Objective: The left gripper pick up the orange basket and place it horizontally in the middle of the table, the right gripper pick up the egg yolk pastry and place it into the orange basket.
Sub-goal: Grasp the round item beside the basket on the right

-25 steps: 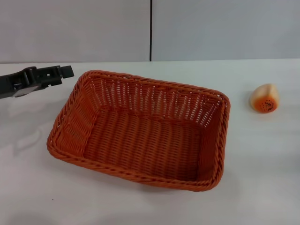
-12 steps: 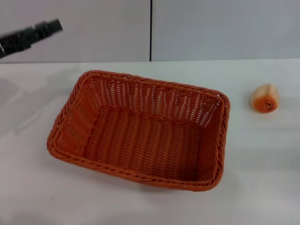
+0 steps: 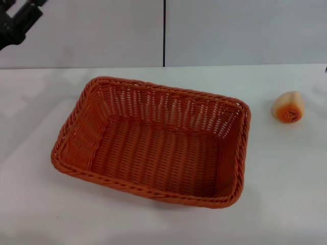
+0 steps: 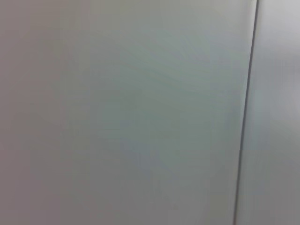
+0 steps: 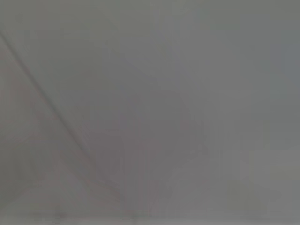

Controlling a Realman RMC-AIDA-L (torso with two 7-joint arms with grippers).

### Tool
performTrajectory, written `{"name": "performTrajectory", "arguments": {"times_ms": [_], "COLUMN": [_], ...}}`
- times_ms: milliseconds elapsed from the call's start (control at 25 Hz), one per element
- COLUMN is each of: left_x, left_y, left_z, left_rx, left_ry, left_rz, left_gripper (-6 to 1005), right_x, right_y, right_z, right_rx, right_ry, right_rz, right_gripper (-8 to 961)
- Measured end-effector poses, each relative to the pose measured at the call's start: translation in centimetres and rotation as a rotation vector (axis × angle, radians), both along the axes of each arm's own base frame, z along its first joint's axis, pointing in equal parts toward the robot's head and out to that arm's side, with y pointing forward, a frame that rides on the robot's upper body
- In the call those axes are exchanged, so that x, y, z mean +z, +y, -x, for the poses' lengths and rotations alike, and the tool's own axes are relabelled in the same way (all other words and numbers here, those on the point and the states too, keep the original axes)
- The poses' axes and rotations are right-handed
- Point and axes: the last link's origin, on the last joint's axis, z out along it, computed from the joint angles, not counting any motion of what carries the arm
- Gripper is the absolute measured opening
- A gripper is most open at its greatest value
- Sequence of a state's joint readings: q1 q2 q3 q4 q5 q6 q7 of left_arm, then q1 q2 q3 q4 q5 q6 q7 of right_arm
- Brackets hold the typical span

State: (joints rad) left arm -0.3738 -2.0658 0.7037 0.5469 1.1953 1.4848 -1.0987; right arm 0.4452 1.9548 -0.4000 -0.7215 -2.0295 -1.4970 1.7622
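Observation:
The orange basket rests flat on the white table, roughly at its middle, long side across the head view, and nothing lies inside it. The egg yolk pastry lies on its side on the table to the right of the basket, well apart from it. My left gripper is up in the far top-left corner of the head view, high above the table and away from the basket. The right gripper is out of view. Both wrist views show only plain grey wall.
A grey wall with a dark vertical seam stands behind the table's far edge. Bare white table surrounds the basket on all sides.
My left arm has risen from beside the basket's far-left corner up and out toward the top-left corner of the view. Basket and pastry have not moved.

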Motion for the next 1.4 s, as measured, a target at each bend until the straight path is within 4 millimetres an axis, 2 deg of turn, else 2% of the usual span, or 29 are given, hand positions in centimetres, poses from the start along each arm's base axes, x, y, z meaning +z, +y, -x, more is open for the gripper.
{"name": "performTrajectory", "arguments": {"times_ms": [40, 80, 320, 440, 520, 840, 1080, 1400], "left_x": [0.0, -0.1, -0.5, -0.7, -1.1, -1.5, -1.5, -1.8], "left_y": [0.0, -0.4, -0.7, -0.7, -0.9, -1.3, -1.5, -1.4], "left_z": [0.0, 0.2, 0.3, 0.4, 0.6, 1.1, 1.2, 1.0], "left_rx": [0.000, -0.016, -0.019, -0.011, 0.000, 0.021, 0.024, 0.017], "left_ry": [0.000, -0.004, -0.003, -0.012, -0.023, -0.047, -0.054, -0.066], "left_rz": [0.000, -0.074, -0.105, -0.098, -0.084, -0.072, -0.069, -0.059], "left_gripper": [591, 591, 592, 592, 592, 592, 591, 591], "right_x": [0.0, 0.5, 0.8, 0.0, -1.1, -2.5, -3.4, -5.5], "right_y": [0.0, 0.9, 3.1, 4.2, 5.2, 5.9, 6.1, 6.6], "right_z": [0.0, 0.7, 2.6, 3.6, 4.7, 5.3, 5.2, 5.3], "right_rx": [0.000, -0.023, -0.063, -0.075, -0.066, -0.075, -0.085, -0.091], "right_ry": [0.000, -0.051, -0.167, -0.262, -0.363, -0.475, -0.501, -0.542], "right_rz": [0.000, 0.089, 0.250, 0.336, 0.399, 0.460, 0.453, 0.428], "right_gripper": [600, 600, 600, 600, 600, 600, 600, 573]}}
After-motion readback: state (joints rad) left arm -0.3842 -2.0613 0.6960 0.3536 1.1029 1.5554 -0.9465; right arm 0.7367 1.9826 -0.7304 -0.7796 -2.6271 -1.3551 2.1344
